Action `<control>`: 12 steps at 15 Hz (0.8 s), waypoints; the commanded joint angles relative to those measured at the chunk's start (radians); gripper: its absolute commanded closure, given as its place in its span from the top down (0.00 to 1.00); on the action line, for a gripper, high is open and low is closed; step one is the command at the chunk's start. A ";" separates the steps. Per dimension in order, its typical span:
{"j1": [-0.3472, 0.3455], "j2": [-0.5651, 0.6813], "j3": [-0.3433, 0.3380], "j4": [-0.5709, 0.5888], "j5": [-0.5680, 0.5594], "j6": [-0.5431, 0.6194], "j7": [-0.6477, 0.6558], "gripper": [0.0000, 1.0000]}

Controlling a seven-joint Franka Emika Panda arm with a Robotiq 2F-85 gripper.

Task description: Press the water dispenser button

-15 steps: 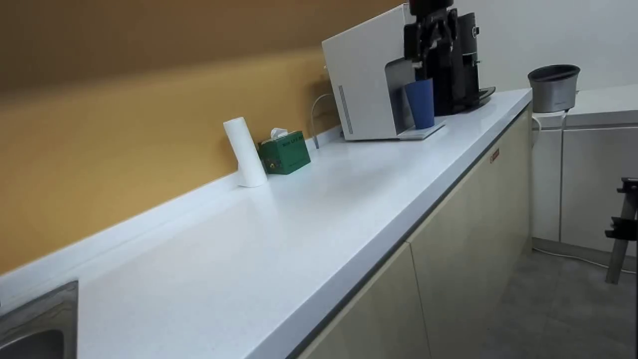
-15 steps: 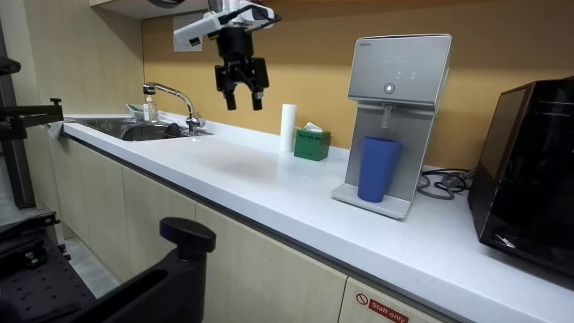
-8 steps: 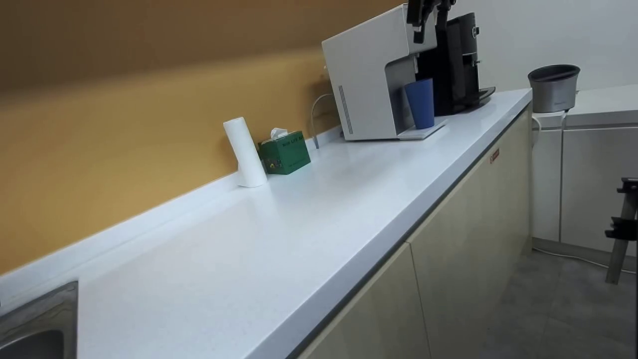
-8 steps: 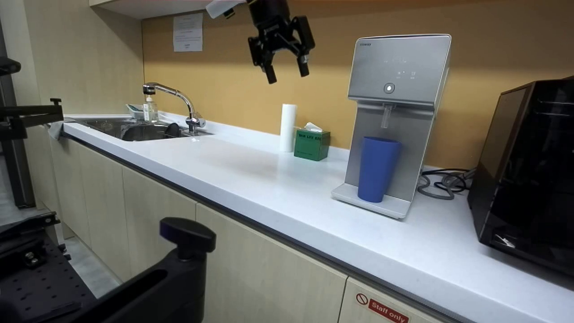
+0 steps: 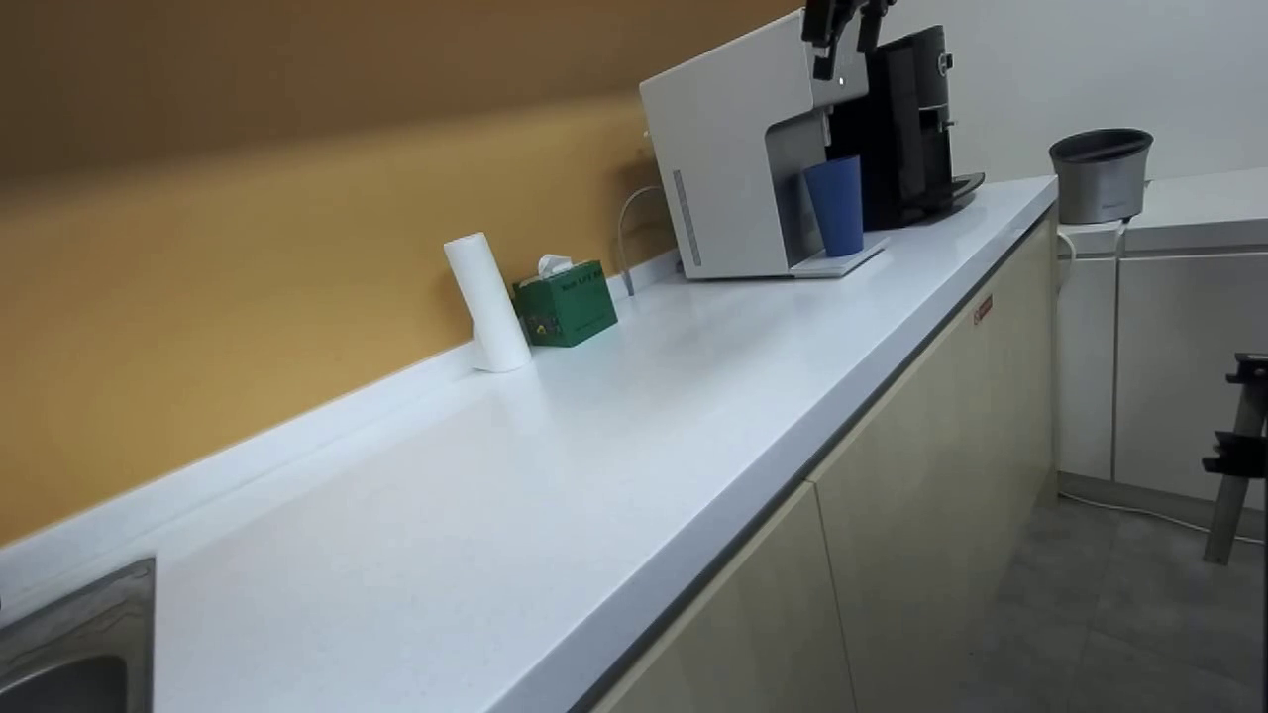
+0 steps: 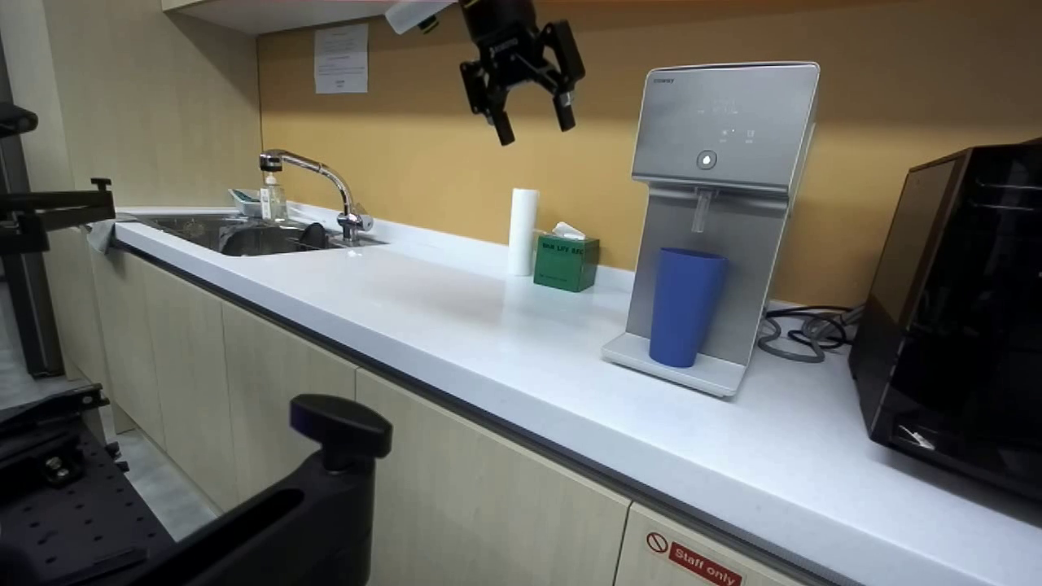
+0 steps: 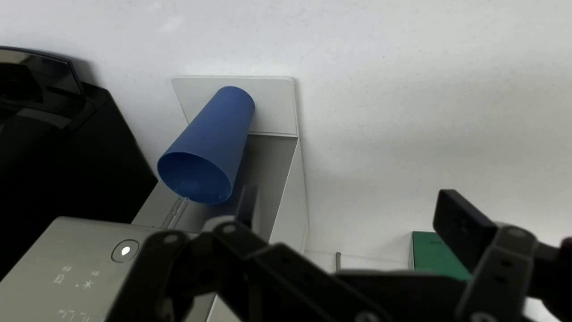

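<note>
The water dispenser [image 6: 733,106] is a tall pale grey-white box on the counter, also seen from its white side in an exterior view [image 5: 728,149]. Its round lit button [image 6: 706,159] sits on the front above the clear spout, and shows in the wrist view [image 7: 125,250]. A blue cup [image 6: 685,309] stands upright on its base under the spout. My gripper [image 6: 536,129] is open and empty, in the air left of the dispenser's head and apart from it in that view. In the wrist view my gripper [image 7: 351,208] has wide-spread fingers with nothing between them.
A white paper roll [image 6: 523,232] and a green tissue box [image 6: 565,262] stand by the wall. A black machine [image 6: 961,317] and cables [image 6: 806,330] are beside the dispenser. A sink [image 6: 244,232] with a faucet [image 6: 334,183] is farther along. A black clamp [image 6: 340,456] is in the foreground.
My gripper has risen and moved closer to the dispenser, tilting a little; in the last half second it shifted only slightly. It stays open. The dispenser and cup have not moved.
</note>
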 commanded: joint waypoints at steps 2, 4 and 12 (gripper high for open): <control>0.012 0.025 -0.062 0.018 0.063 0.095 -0.071 1.00; 0.008 0.035 -0.090 0.026 0.092 0.129 -0.109 0.75; 0.005 0.081 -0.186 0.078 0.213 0.221 -0.164 0.18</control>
